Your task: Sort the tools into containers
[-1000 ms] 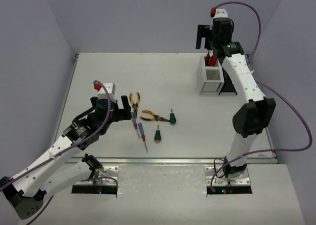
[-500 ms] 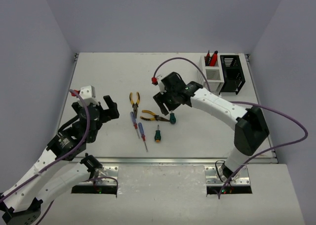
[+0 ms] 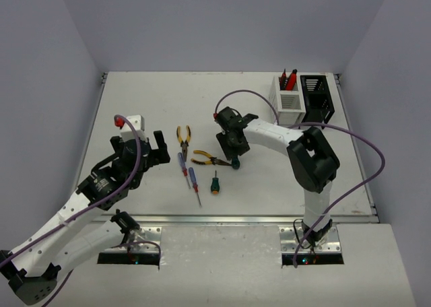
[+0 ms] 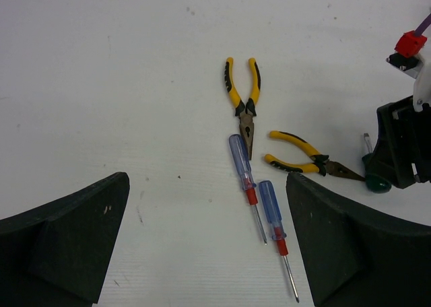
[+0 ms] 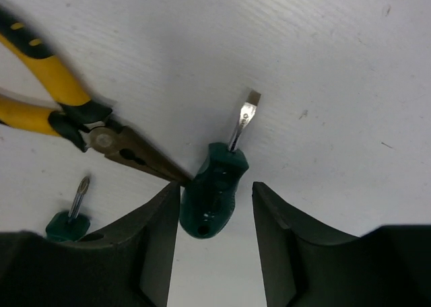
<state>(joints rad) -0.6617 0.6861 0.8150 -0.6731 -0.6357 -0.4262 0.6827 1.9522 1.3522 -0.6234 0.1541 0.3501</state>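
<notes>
SORTING BENCH: The right gripper (image 5: 217, 199) hangs over a stubby green-handled flat-blade screwdriver (image 5: 214, 182), which lies near the middle of the white table (image 3: 135, 98). Its jaws stand half-parted on either side of the handle. One finger looks to be against the handle, while a sliver of table shows beside the other, so nothing is clenched yet.

At 9 o'clock from the tools, the left gripper (image 4: 205, 199) hovers with its jaws spread wide and empty.

The screwdriver looks light and rigid. Its fat, rounded handle may roll or squirt out of a pinch made near the end, so the safest hold is squarely across the handle's thickest part.

The right wrist view shows the blade pointing to 1 o'clock and the nose of the yellow-handled pliers (image 5: 128, 149) resting against the handle. Those pliers could be dragged along on the lift. The top view also shows that contact, just clear of the gripper.

The top view alone shows the white slotted bin (image 3: 289, 108) at the table's 1 o'clock, already holding red tools (image 3: 288, 81). The black slotted bin (image 3: 316, 105) stands just beside it.

The left wrist view best shows two thin blue-handled screwdrivers (image 4: 259, 199) side by side at 6 o'clock from a second pair of yellow-handled pliers (image 4: 244, 98). A second green stubby screwdriver (image 3: 215, 184) lies apart at 5 o'clock.
</notes>
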